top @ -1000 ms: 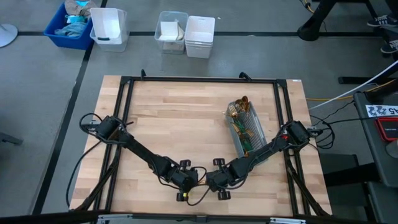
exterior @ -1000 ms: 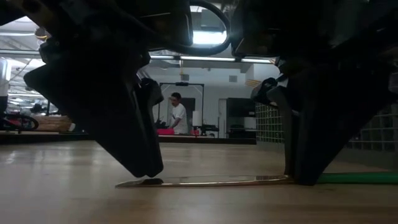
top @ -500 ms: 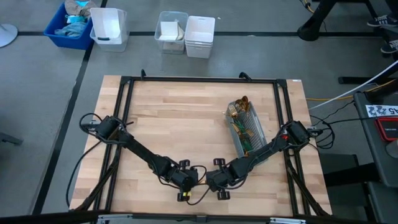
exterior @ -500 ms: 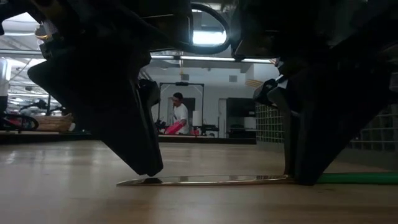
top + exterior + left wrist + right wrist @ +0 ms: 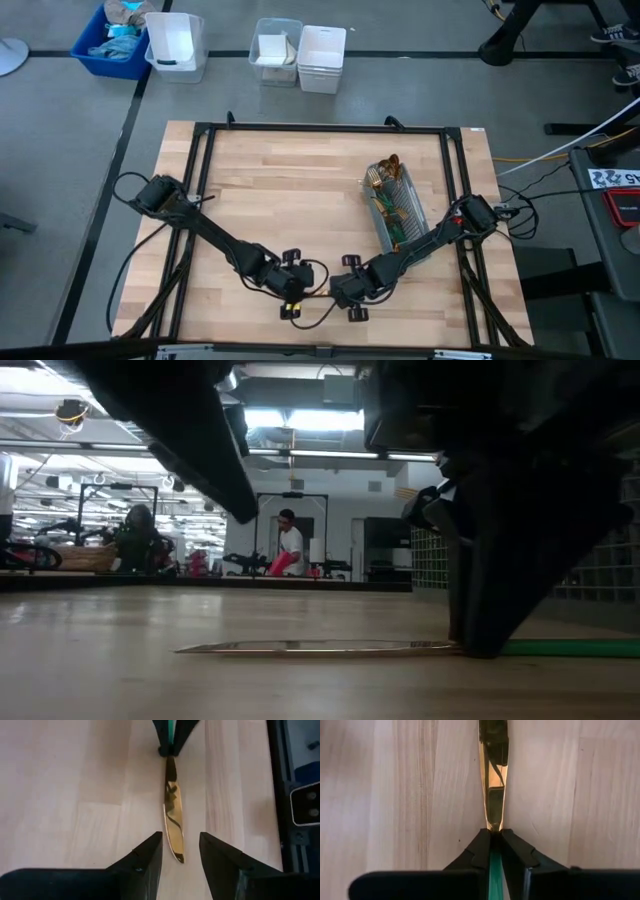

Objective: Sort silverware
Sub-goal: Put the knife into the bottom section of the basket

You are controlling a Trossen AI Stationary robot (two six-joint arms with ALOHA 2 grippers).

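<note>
Knife (image 5: pixel 492 775) handle mostly hidden between right claw (image 5: pixel 494 842) fingers.

I see a knife (image 5: pixel 173 815) with a shiny gold blade and a teal-green handle (image 5: pixel 495 870) lying on my pale, striped wood worktop (image 5: pixel 290 190). Both grippers, left (image 5: pixel 180 857) and right (image 5: pixel 493 851), are matte black. The caddy (image 5: pixel 397 210) near the worktop's right edge is grey mesh, with gold heads inside.

Left claw (image 5: pixel 180 851) agape, right claw (image 5: pixel 493 845) clamped
</note>
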